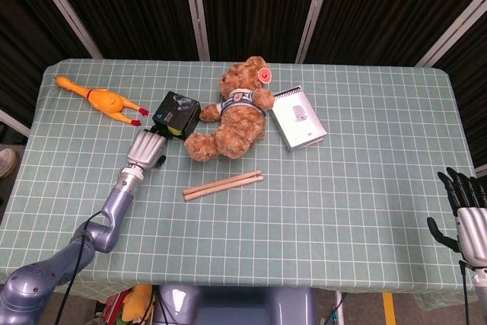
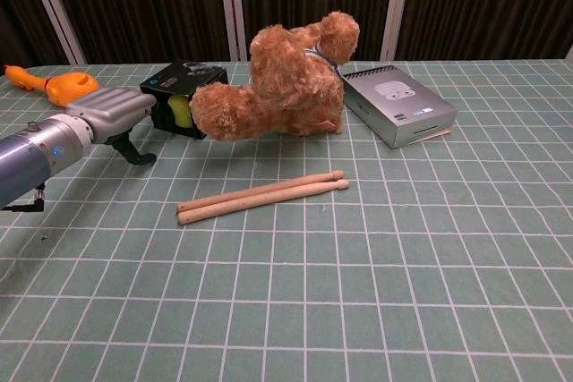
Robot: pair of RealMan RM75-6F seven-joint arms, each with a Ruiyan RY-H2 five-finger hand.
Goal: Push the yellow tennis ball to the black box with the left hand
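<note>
Left hand point(image 1: 146, 148) is reaching across the checked tablecloth point(image 1: 365, 180), its fingers curling downward and holding nothing, its front edge sitting against the yellow tennis ball point(image 2: 182, 112). The ball is showing only as a sliver in the chest view, sitting inside the black box's open front; from the head view the ball is mostly hiding inside the box. The teddy bear point(image 1: 232, 110) is lying just beside the box point(image 1: 176, 112), one foot near the ball. Right hand point(image 1: 466, 218) is hovering at the table's right edge, fingers spread, gripping nothing. A rubber chicken point(image 1: 99, 99), two drumsticks point(image 1: 223, 185) and a grey notebook point(image 1: 299, 118) are lying elsewhere on the cloth.
</note>
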